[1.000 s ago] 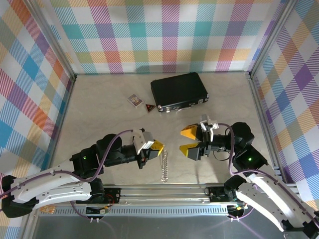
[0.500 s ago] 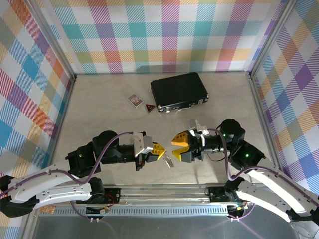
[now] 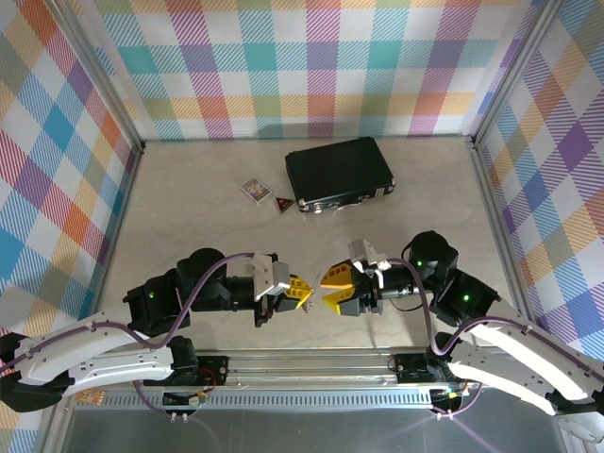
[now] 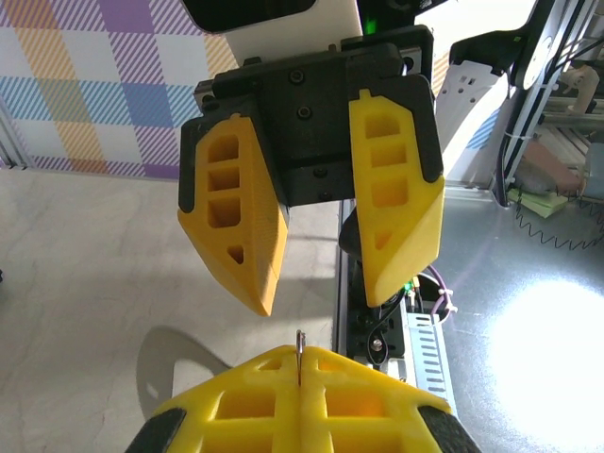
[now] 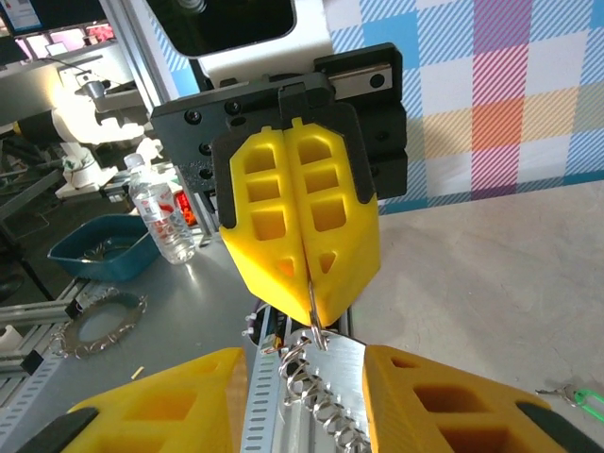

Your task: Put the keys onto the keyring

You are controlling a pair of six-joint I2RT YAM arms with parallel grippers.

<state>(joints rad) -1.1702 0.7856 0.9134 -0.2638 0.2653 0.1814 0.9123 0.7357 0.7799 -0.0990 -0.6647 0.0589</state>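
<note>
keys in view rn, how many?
1: a green-headed key lying on the table, at the right wrist view's lower right corner. Others may be hidden.

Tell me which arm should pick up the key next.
Probably the right. The left gripper is shut on the keyring, holding it up. The right gripper is open and grips nothing, and the key lies on the table close to it in its wrist view.

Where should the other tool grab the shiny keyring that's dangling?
Best guess: the bumpy strip of the keyring, just under where the shut left tool pinches its top. Bring the right tool in level, facing the left one, a finger on either side: the ring hangs thin and narrow there.
</note>
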